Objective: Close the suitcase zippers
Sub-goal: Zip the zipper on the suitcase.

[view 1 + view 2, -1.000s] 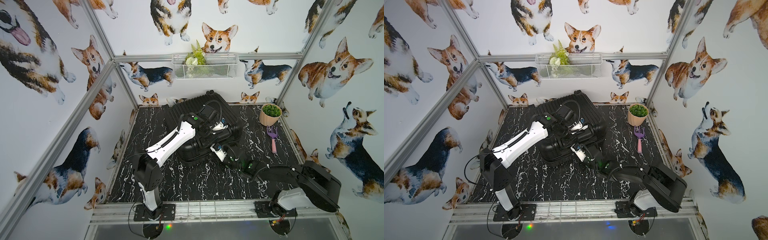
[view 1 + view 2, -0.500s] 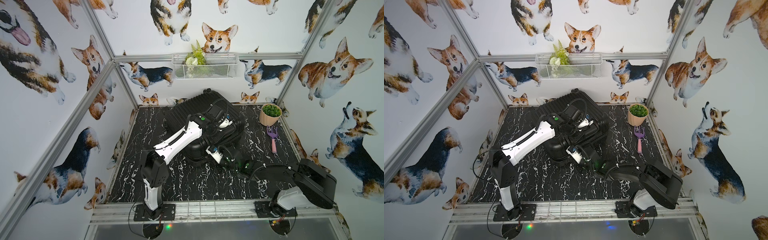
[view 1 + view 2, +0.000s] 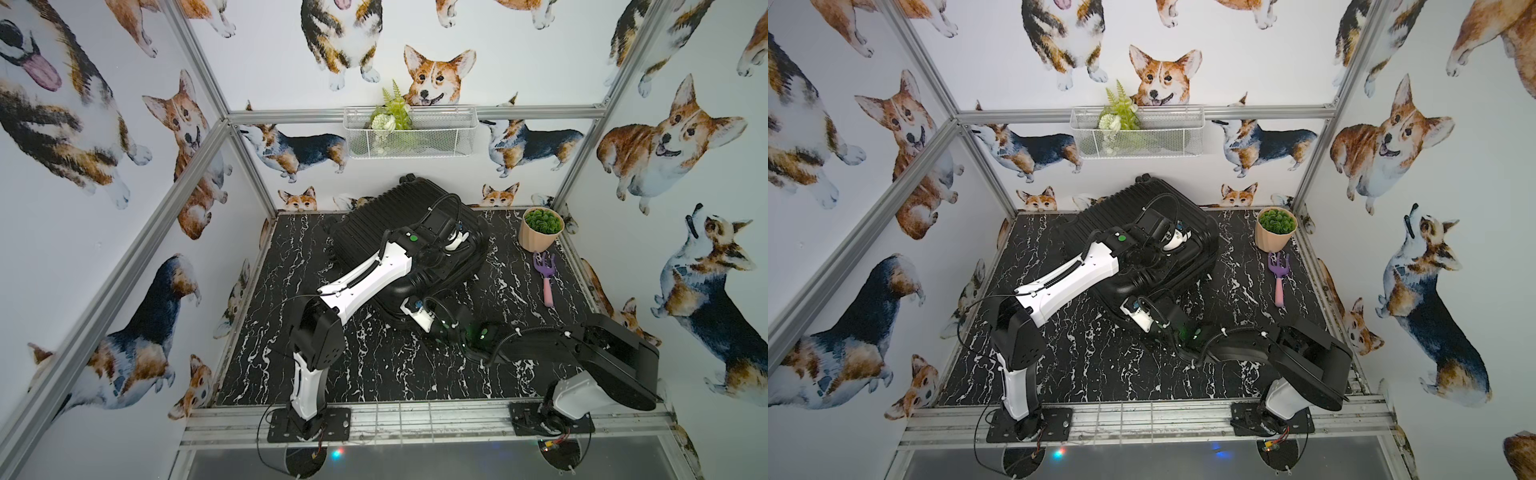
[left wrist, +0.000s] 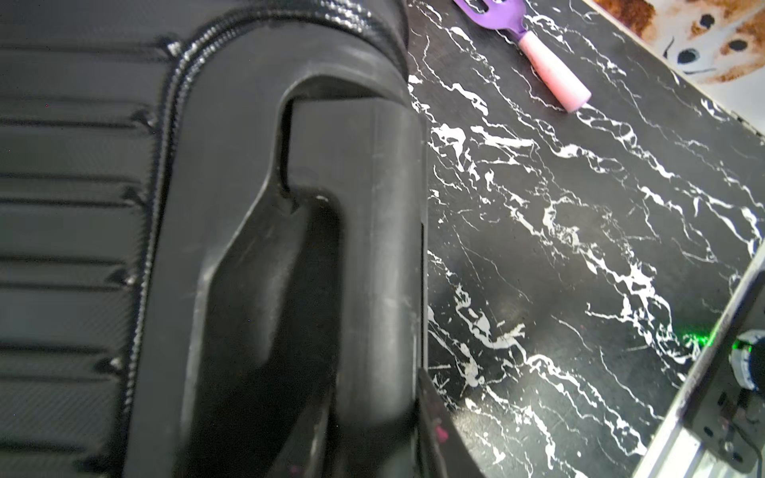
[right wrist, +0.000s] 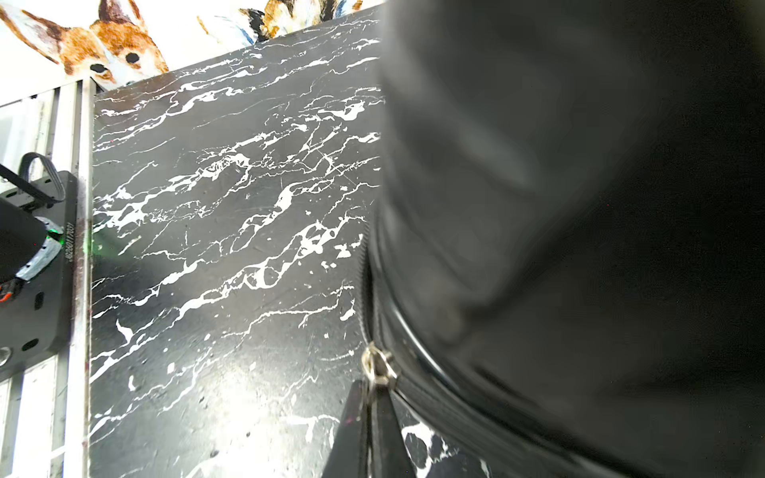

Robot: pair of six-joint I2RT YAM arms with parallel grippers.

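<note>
Two robot arms flank a small black suitcase [image 3: 374, 224] that lies flat and slantwise at the back middle of the black marble-patterned table [image 3: 374, 374]. Its ribbed halves are folded together, one end close to the rear wall and one corner pointing toward the front rail. Reaching over the lid from the front, the white left arm sets the left gripper [image 3: 455, 240] on the case's far right edge. In the left wrist view its dark fingers [image 4: 432, 418] stand either side of the moulded handle [image 4: 372, 248], clamped on that bar. A shiny line of the zippers [image 4: 163, 136] runs along the shell just beside the handle. The black right arm stretches low across the table, and the right gripper [image 3: 409, 307] meets the suitcase at its near corner, close to the tabletop. Seen from the right wrist, its fingers are pressed together, pinching the silver zipper pull [image 5: 378, 364]. From the pull, the zip band follows the rim of the blurred black shell. Well apart from both grippers, a beige plant pot [image 3: 540, 235] stands in the back right corner, with a purple rake [image 3: 546, 274] with a pink grip lying just in front of it. A white wire basket [image 3: 409, 133] holding greenery hangs on the rear wall above the case.
</note>
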